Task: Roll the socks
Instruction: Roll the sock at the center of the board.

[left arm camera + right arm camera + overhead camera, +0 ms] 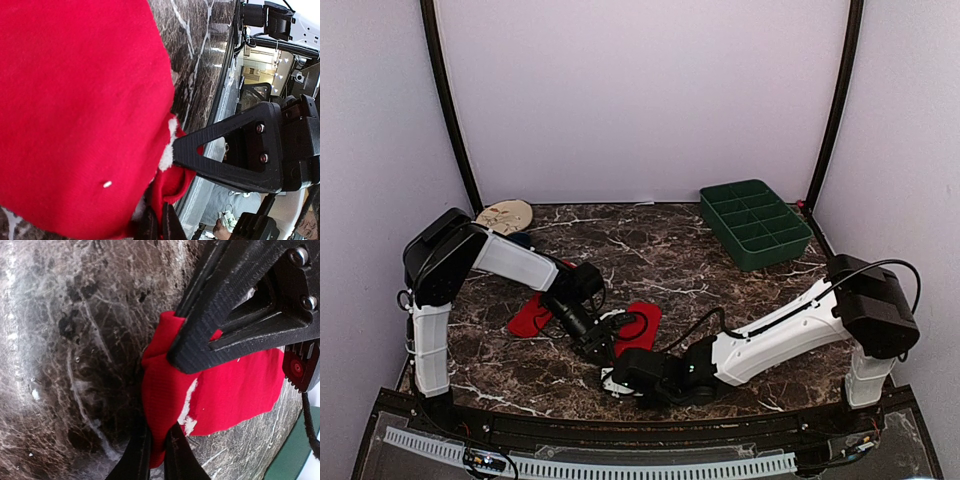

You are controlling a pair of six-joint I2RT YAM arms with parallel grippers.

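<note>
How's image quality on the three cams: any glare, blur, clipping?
Top external: even soft light, sharp, only faint shadows. Left wrist: the red sock fills most of the frame, saturated with little texture; the far right background is bright. Right wrist: the marble table looks hazy and glare-washed at left; the near finger is crisp.

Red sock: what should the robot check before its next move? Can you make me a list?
1. Left gripper gripping the red sock: ok, shut on its edge.
2. Right gripper gripping the same sock: ok, fabric is pinched in it.
3. Room between the two grippers: not ok, they crowd the same end.
4. Sock rolled: not ok, it lies mostly flat on the table.
5. Other red piece kept apart: ok, it lies apart to the left.
</note>
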